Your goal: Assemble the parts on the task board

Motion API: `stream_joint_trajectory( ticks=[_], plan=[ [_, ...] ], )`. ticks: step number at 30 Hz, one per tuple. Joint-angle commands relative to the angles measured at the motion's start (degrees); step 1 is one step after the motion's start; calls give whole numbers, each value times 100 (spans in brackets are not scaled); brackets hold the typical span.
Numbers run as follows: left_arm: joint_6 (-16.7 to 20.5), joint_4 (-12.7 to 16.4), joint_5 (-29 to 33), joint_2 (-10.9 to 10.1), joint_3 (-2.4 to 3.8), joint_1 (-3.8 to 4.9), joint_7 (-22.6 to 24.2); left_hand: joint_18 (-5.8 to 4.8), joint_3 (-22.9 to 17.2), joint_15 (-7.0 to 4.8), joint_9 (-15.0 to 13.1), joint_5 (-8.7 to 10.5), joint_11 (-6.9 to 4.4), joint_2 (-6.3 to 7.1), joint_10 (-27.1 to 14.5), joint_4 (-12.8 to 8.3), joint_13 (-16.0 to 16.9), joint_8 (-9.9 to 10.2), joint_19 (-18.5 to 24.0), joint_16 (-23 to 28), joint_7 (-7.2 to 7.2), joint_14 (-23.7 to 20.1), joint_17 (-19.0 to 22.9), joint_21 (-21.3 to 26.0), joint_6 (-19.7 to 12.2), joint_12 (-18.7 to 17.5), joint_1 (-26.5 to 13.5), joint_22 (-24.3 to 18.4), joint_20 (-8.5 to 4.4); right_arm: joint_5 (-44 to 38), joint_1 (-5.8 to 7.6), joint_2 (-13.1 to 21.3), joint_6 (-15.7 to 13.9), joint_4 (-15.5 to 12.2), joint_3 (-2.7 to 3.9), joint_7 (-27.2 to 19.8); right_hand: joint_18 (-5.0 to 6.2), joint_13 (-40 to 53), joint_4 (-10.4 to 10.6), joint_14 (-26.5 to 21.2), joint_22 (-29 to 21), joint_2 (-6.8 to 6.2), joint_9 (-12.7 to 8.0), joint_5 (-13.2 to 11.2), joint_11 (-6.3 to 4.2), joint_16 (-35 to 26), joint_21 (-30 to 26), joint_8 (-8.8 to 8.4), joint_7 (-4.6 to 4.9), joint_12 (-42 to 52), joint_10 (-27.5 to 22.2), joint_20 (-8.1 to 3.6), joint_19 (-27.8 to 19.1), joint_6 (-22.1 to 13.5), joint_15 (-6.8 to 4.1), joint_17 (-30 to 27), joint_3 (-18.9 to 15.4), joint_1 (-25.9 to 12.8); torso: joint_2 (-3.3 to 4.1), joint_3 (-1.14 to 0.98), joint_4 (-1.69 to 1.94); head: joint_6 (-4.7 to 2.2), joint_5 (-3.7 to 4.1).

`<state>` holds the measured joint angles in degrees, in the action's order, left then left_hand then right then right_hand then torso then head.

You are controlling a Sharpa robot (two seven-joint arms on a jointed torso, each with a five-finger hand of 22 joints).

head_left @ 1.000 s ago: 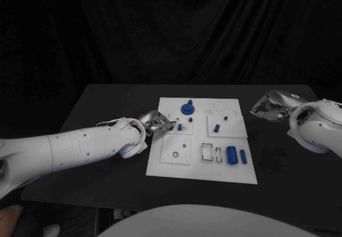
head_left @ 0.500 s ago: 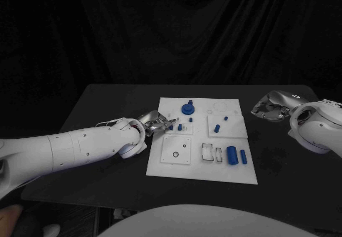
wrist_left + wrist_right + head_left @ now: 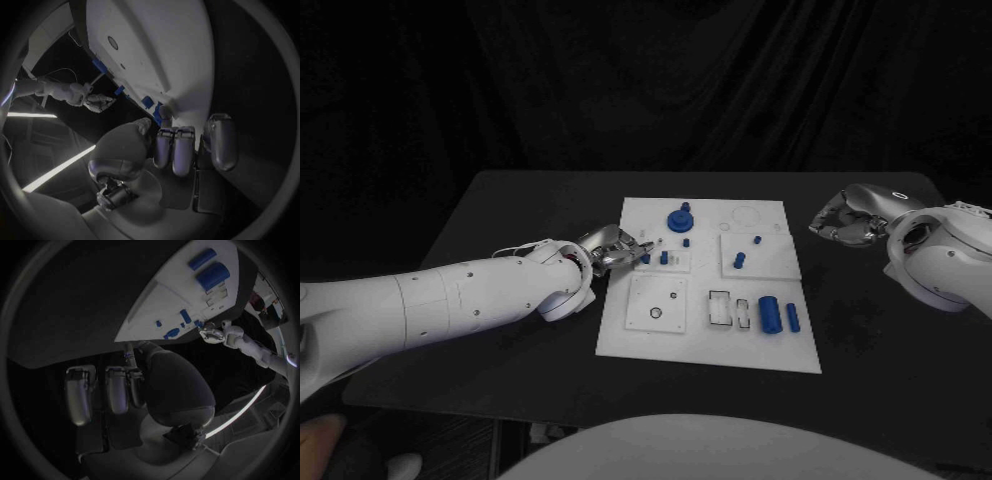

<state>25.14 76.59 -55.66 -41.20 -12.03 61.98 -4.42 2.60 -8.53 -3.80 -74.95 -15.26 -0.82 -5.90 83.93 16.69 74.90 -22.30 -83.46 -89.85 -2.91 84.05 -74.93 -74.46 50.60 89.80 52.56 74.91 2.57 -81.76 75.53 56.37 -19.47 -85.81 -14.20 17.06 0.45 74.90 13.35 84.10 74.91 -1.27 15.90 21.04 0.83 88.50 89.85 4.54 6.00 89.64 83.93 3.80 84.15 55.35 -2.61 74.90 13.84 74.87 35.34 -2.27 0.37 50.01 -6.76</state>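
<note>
Right now the left hand [image 3: 615,247] is at the left edge of the task board [image 3: 708,345], fingers bunched together beside a small blue peg [image 3: 665,258]. I cannot tell if it pinches anything. The peg stands upright just to the right of the fingertips, so this hand is the nearer one. The right hand [image 3: 845,224] sits off the board's far right side, fingers curled in, holding nothing I can see. Two bigger blue cylinders [image 3: 769,312] lie near the board's near right part, long ways pointing near to far.
</note>
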Motion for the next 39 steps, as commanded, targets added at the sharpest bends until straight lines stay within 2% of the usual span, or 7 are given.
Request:
stream_joint_trajectory(
  ticks=[1, 18, 24, 25, 28, 33, 39],
  plan=[
    [-65, -10, 19, -2, -7, -21, 186, 93, 49, -25, -182, -32, -34, -60, 607, 0, 1510, -44, -4, -15, 6, 595, -1507, 10, -52, 20, 3, 1043, -19, -17, -4, 7, 37, -3, 3, 105, -31, 1510, -34, 542, 1490, 0, -3, 25, -15, -19, -32, -12, -7, 36, 607, -36, 554, 2, -38, 1314, 10, 29, 2, -1, 3, -1, -2],
    [-184, -116, 19, 34, -7, -21, 529, 94, 146, -10, -177, -29, -21, -155, 607, 16, 1510, -232, 17, -15, -5, 595, -1507, 27, -158, 20, -42, 1041, -10, -17, -4, -2, 36, 3, 3, 110, -29, 1510, -56, 542, 1488, 12, -3, 31, -26, -19, -37, -13, -13, 36, 607, -38, 550, 2, -43, 1314, 31, 55, 1, -1, 4, -1, 8],
    [-95, -121, 19, 26, -7, -21, 490, 66, 248, -40, -181, -58, -61, -192, 607, 9, 1510, -524, -48, -15, 45, 595, -1507, -124, -92, 20, -28, 1083, -30, -17, -5, -3, 43, 5, 3, 109, -30, 1510, -60, 543, 1490, 15, -2, 31, -28, -16, -34, -11, -14, 36, 607, -39, 553, 5, -45, 1317, 35, 60, -1, -1, 5, -1, 4],
    [-89, -120, 19, 25, -7, -21, 484, 58, 269, -51, -237, -60, -72, -195, 607, 8, 1510, -852, -67, -15, 58, 595, -1507, -164, 76, 20, -18, 1094, -38, -17, -5, -3, 44, 6, 3, 109, -30, 1510, -60, 543, 1490, 15, -2, 31, -28, -16, -34, -11, -14, 36, 607, -39, 553, 5, -45, 1317, 35, 60, 0, -1, 4, -1, 2],
    [-75, -116, 19, 20, -7, -21, 453, 52, 303, -68, -293, -67, -91, -209, 607, 8, 1510, -1238, -84, -15, 77, 595, -1507, -199, 228, 20, 2, 1102, -56, -17, -5, -4, 50, 6, 3, 109, -30, 1510, -60, 543, 1490, 15, -2, 31, -28, -16, -34, -11, -14, 36, 607, -39, 553, 5, -45, 1317, 35, 60, 0, 0, 1, -1, -3],
    [-71, -115, 19, 15, -7, -22, 455, 50, 317, -80, -301, -95, -103, -222, 607, 5, 1510, -1369, -90, -15, 90, 595, -1507, -210, 228, 20, 33, 1104, -67, -17, -6, -4, 52, 6, 3, 108, -29, 1510, -64, 543, 1489, 15, -2, 32, -29, -16, -36, -10, -15, 36, 607, -40, 551, 8, -46, 1316, 38, 63, 2, 0, 1, -1, -12],
    [-70, -113, 19, 14, -7, -23, 548, 48, 329, -94, -322, -310, -116, -235, 607, 5, 1510, -1613, -92, -15, 101, 595, -1507, -220, 214, 20, 98, 1104, -84, -17, -6, -7, 54, 8, 3, 108, -29, 1510, -66, 544, 1488, 14, -2, 32, -30, -14, -37, -11, -15, 36, 607, -40, 550, 6, -47, 1319, 39, 64, 0, 1, 8, -1, -15]
  ],
)
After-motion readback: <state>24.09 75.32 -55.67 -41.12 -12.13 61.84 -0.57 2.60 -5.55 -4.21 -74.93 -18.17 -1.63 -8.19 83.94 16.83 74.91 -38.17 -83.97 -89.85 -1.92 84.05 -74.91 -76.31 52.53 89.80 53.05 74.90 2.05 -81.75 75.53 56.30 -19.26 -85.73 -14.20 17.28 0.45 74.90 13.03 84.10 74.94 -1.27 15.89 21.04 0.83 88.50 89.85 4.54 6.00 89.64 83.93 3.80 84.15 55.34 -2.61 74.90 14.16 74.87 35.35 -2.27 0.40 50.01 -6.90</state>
